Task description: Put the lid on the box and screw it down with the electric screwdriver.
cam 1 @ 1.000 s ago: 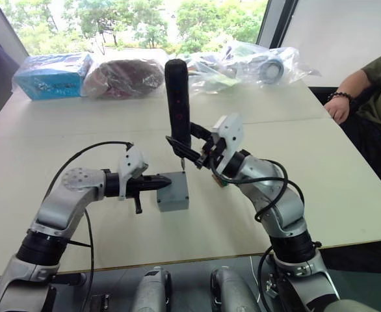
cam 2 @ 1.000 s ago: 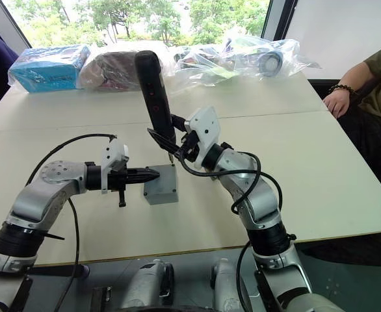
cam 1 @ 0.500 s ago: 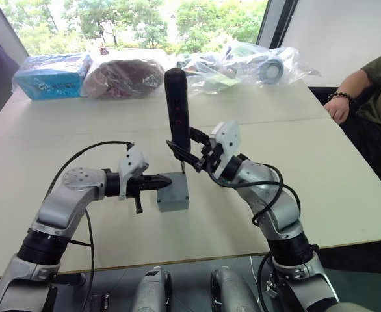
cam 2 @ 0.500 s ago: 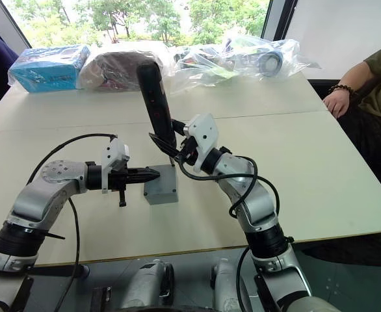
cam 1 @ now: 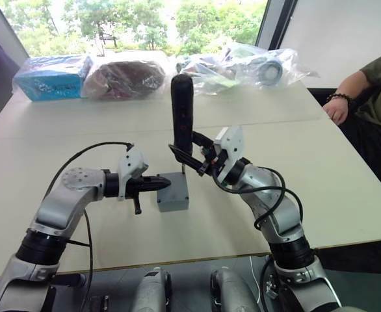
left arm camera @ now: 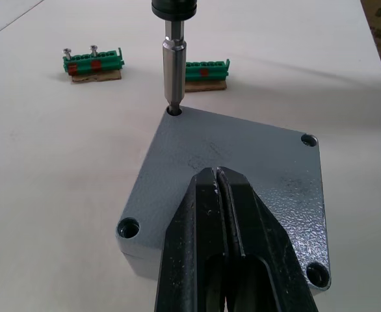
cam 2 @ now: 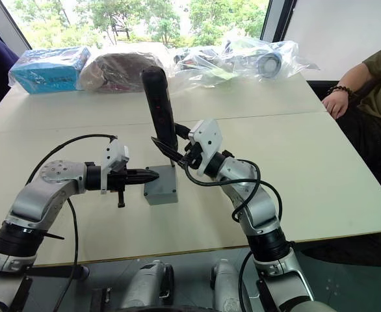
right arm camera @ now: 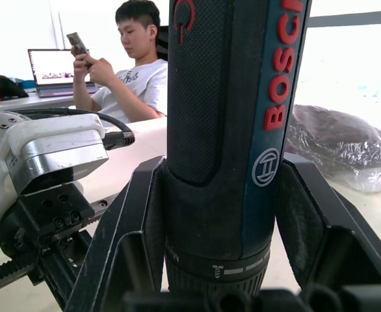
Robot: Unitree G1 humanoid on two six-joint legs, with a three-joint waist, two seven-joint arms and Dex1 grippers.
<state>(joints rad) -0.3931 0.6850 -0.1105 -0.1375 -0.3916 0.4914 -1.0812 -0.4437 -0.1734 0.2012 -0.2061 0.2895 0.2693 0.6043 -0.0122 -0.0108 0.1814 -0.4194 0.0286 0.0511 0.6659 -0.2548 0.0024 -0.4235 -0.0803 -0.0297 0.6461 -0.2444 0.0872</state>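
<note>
The flat square grey metal-look lid (left arm camera: 236, 175) sits flush on top of the small deep grey box (cam 1: 173, 194), which stands on the pale table (cam 1: 320, 169) between the two arms; its speckled top face has a recessed screw hole at each corner, and three of those holes show as dark round pits. The slim black cylindrical electric screwdriver (cam 1: 182, 114) stands nearly upright over the box, its thin metal bit (left arm camera: 173, 71) reaching down into the fourth corner hole, the one on the far side from the left arm. The right gripper (cam 1: 192, 155) comes in from the robot's right with the forearm bent low over the table, and its two black fingers (right arm camera: 132, 234) are clamped on either side of the tool's lower body. The left gripper (cam 1: 159, 183) reaches in level from the robot's left, elbow out, with its jaws pressed together and holding nothing, the tips lying over the middle of the lid. Just beyond the box on the table lie two small green terminal strips with red and gold parts (left arm camera: 93, 64). Along the far edge of the table are a blue packet (cam 1: 52, 75) and several clear plastic bags (cam 1: 242, 65).
</note>
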